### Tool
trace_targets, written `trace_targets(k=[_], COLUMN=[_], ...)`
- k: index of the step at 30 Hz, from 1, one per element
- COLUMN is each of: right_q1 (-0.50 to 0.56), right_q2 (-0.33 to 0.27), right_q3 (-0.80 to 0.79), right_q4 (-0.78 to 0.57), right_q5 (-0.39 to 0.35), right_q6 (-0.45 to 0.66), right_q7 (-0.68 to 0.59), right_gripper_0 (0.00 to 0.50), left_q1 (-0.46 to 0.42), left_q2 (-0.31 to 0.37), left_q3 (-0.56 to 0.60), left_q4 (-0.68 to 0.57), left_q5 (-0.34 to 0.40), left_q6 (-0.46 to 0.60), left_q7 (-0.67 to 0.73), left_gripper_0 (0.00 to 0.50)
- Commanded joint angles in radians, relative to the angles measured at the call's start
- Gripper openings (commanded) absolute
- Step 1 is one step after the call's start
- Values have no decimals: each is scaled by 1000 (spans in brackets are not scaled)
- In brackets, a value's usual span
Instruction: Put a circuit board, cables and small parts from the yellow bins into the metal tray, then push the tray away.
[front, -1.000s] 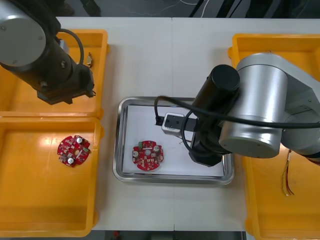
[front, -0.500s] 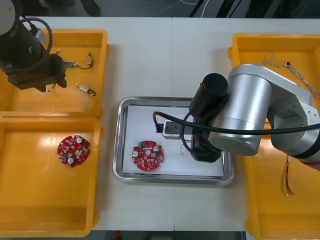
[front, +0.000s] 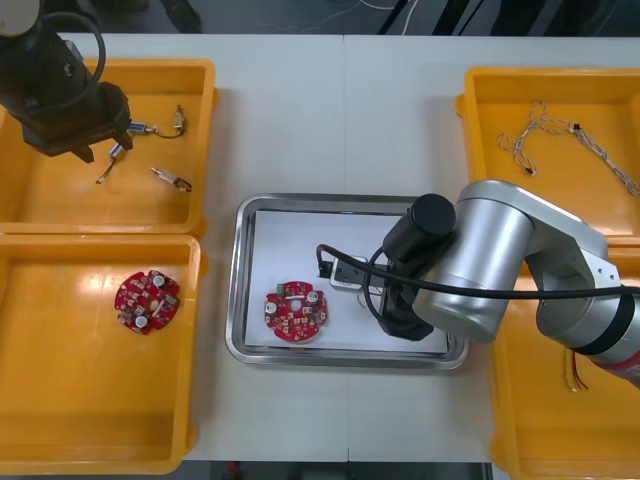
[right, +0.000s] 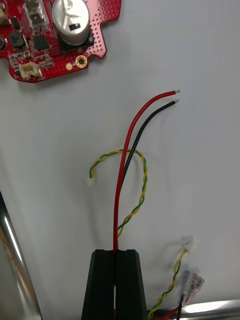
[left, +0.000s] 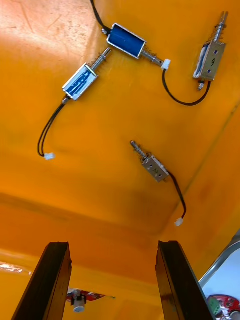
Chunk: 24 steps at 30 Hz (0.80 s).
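- Right gripper (right: 116, 252) is hanging low over the shiny metal tray (front: 340, 358) with the white inside. Its claw is pinching narrow on a thin cable bundle (right: 122, 165) of red, black and yellow-green twisted wires, whose loose ends are lying on the white floor.
- Doing it well: opening right here, low, then lifting straight up so no strand is snagging.
- Round red circuit board (front: 296, 312) is sitting in the tray near the wire tips, not touching, so the release shouldn't be dragging toward it.
- Tray rim is running close beside the fingers; open white floor is lying ahead.
- Left gripper (left: 112, 245) is hovering wide open in the far-left rectangular yellow bin (front: 120, 205), over small metal parts (left: 152, 167) with thin black leads. The parts are lying mostly close together, the nearest one close to the bin wall, so it probably needs a centred descent.
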Motion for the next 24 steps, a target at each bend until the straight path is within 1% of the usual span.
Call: trace_targets(k=[1, 6, 15, 16, 17, 18, 19, 21, 24], right_q1=[63, 75, 75, 75, 75, 75, 75, 75, 73], right_q2=[28, 45, 59, 60, 60, 60, 60, 60, 62], right_q3=[14, 14, 14, 15, 15, 15, 15, 15, 15], right_q4=[-12, -12, -12, -12, -12, -13, -12, -12, -13], right_q5=[31, 59, 70, 73, 77, 79, 80, 87, 91], right_q6=[-18, -18, -16, -16, -16, -16, -18, -18, -18], right_q7=[11, 10, 7, 8, 8, 7, 5, 5, 8], right_gripper_0=[0, 0, 0, 12, 156, 259, 406, 500, 500], left_q1=[-79, -105, -145, -148, -151, -151, -154, -160, -161], left_q2=[-40, -63, -85, -88, -92, -94, -97, -103, -109], left_q3=[27, 28, 27, 27, 27, 27, 27, 28, 25], left_q4=[54, 111, 251, 267, 284, 292, 304, 326, 352], left_q5=[-16, -7, 1, 2, 7, 8, 15, 18, 24], left_q6=[-44, -85, -121, -131, -142, -147, -157, -170, -186], left_q7=[127, 199, 231, 237, 242, 243, 248, 254, 265], left_gripper_0=[500, 500, 500, 500, 500, 500, 500, 500, 500])
